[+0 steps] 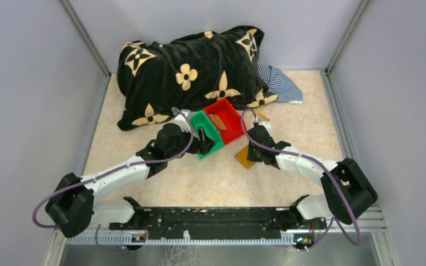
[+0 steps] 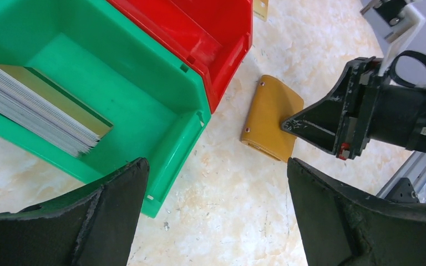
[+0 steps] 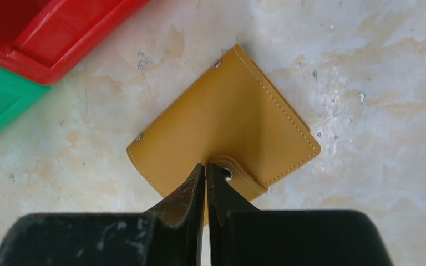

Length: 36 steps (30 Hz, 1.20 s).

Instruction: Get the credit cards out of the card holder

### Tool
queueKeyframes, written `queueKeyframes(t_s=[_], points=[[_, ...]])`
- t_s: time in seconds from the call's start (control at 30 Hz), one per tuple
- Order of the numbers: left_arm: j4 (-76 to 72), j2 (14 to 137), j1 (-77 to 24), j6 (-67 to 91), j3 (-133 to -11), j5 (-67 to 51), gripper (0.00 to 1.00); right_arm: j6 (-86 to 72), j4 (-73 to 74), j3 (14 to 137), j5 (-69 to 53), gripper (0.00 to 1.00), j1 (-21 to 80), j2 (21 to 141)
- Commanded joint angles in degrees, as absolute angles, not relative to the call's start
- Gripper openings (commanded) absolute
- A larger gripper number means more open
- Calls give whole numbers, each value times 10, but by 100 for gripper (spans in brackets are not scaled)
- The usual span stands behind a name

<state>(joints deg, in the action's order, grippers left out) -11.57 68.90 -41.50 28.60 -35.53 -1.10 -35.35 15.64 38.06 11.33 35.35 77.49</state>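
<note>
Overhead view of a pale marbled surface with two robot arms reaching in from 6 o'clock. At the centre, a green bin and a red bin sit touching, the red one at about 1 o'clock from the green.

The card holder lies flat and folded shut on the surface. It is tan leather and sits just beside the bins, at roughly 4 o'clock from the red bin.

The right claw is on the card holder. In the right wrist view its two dark fingers are closed to a hairline gap. They bear on the holder's upper face, right beside the small strap tab with its metal snap. The tips cover part of that face, which is not pinched between them.

The left claw hangs over the green bin's near side with its fingers spread wide. It holds nothing.

The left wrist view shows the credit cards as a fanned stack of silvery-grey cards with a gold one on top. The stack lies inside the green bin, towards 9 o'clock in that picture. The card holder appears there at 3 o'clock from the bin's corner.

At 12 o'clock on the surface lies a heaped black blanket with cream flower shapes. A blue-and-white striped cloth pokes out at its 3 o'clock side.
</note>
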Motion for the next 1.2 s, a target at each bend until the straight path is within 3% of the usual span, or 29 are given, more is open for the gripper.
queueKeyframes(t_s=[0.0, 0.37, 0.67, 1.17], points=[[-164, 717, -440, 281, -337, 0, 100, -352, 133, 329, 85, 5, 359, 742], [-230, 831, -571, 261, -369, 39, 100, -351, 98, 256, 47, 6, 359, 684], [-269, 959, -570, 251, -421, 48, 100, -354, 89, 247, 46, 6, 358, 675], [-282, 1025, -496, 275, -454, 44, 100, -331, 110, 244, 62, 6, 359, 658]])
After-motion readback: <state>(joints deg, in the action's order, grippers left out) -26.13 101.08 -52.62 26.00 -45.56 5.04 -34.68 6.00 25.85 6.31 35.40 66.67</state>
